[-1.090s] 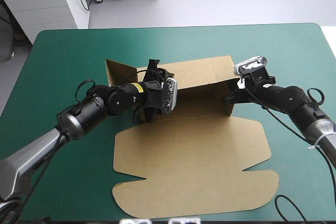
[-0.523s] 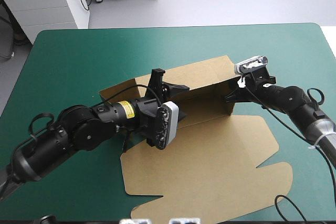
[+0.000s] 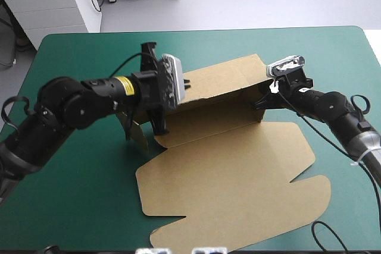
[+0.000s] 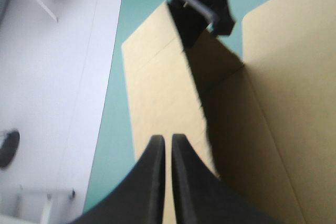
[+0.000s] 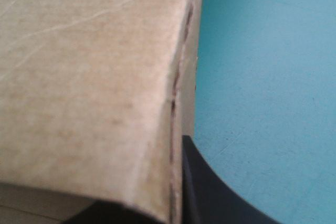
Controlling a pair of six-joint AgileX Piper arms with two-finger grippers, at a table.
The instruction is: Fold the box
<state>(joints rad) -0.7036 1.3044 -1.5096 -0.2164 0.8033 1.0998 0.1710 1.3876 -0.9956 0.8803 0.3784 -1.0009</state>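
Note:
The brown box (image 3: 226, 171) lies mid-table with its broad lid flat toward the front and its back wall (image 3: 220, 81) raised and leaning. My left gripper (image 3: 183, 87) is at the wall's left end, all but shut, with nothing in the thin gap between its fingers (image 4: 168, 139). A side flap (image 3: 134, 129) hangs under that arm. My right gripper (image 3: 260, 102) is shut on the wall's right corner. In the right wrist view the board (image 5: 89, 77) fills the left half of the picture, with one black finger (image 5: 210, 192) beside its edge. The left wrist view looks along the wall (image 4: 157, 93) to the right gripper (image 4: 202, 3).
The teal-green cover (image 3: 77, 46) shows bare on the far side and to the left of the box. The lid's front edge (image 3: 238, 243) reaches close to the table's near edge. More cover lies to the right of the right gripper (image 5: 262, 77).
The left arm swung out of the box's inside toward the front, then rose to the wall's left end. The box turned, its left end coming forward. The right gripper held its place.

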